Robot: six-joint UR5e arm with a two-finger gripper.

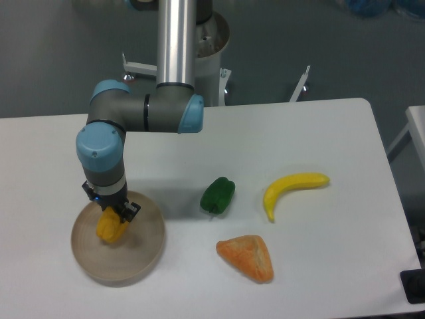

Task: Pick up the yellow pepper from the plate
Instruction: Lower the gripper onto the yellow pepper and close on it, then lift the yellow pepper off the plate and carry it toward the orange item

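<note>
Nearest, the yellow pepper (110,227) is over the plate, long axis roughly upright, pinched by the fingers (114,214).

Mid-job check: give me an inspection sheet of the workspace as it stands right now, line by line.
Surface: white table, no spills seen.
Job's things: yellow pepper over the plate at front left; whether it rests on the plate or is lifted cannot be told.
Clutter: green pepper mid-table; banana to its right; orange wedge in front of them. All off the plate and apart from each other.
Gripper: gripper is down at the yellow pepper's top; fingers closed on either side, holding it.
Cables: nothing seen.
Surroundings: grey floor, white metal brackets behind the table, another white surface's edge at far right.
</note>
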